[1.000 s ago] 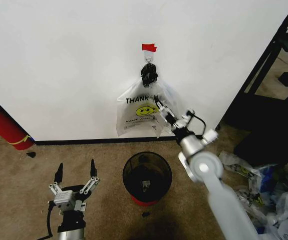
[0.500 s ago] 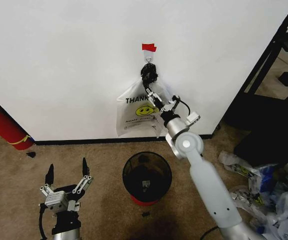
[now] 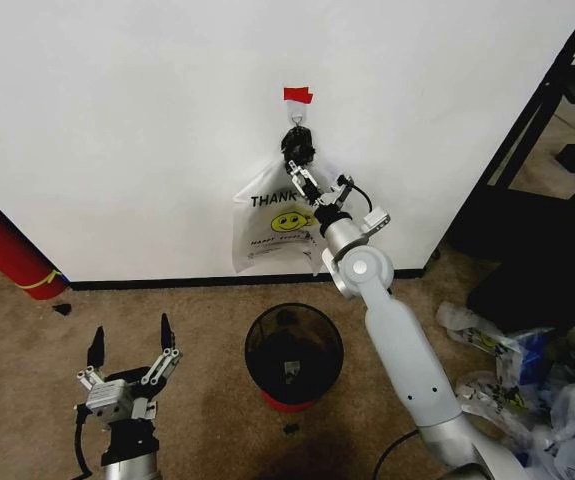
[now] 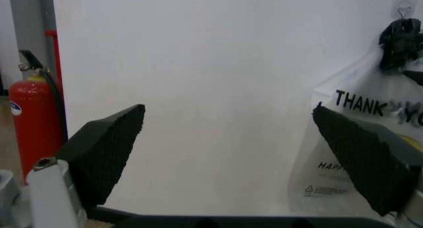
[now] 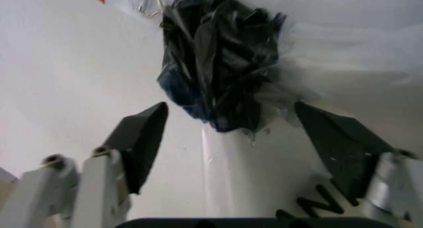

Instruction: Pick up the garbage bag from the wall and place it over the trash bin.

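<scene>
On the white wall point(image 3: 147, 120), under a red tape strip point(image 3: 298, 95), a small hook holds the garbage bag point(image 3: 297, 147), bunched into a dark wad with blue tints point(image 5: 225, 54). My right gripper point(image 3: 303, 173) reaches up to it and is open, one finger point(image 5: 142, 134) on each side of the wad's lower end point(image 5: 231, 111). The trash bin point(image 3: 253, 340), dark with a red base, stands on the carpet below. My left gripper point(image 3: 130, 335) hovers open low to the bin's left point(image 4: 231, 139), holding nothing.
A clear smiley "THANK YOU" bag point(image 3: 272, 225) hangs from the same hook, behind my right arm. A red cylinder point(image 3: 2, 250) leans at the far left. Black shelving point(image 3: 547, 110) and a heap of plastic bags point(image 3: 557, 390) crowd the right.
My right gripper has moved in along the smiley bag to the dark wad at the hook. My left gripper has shifted a little left.
</scene>
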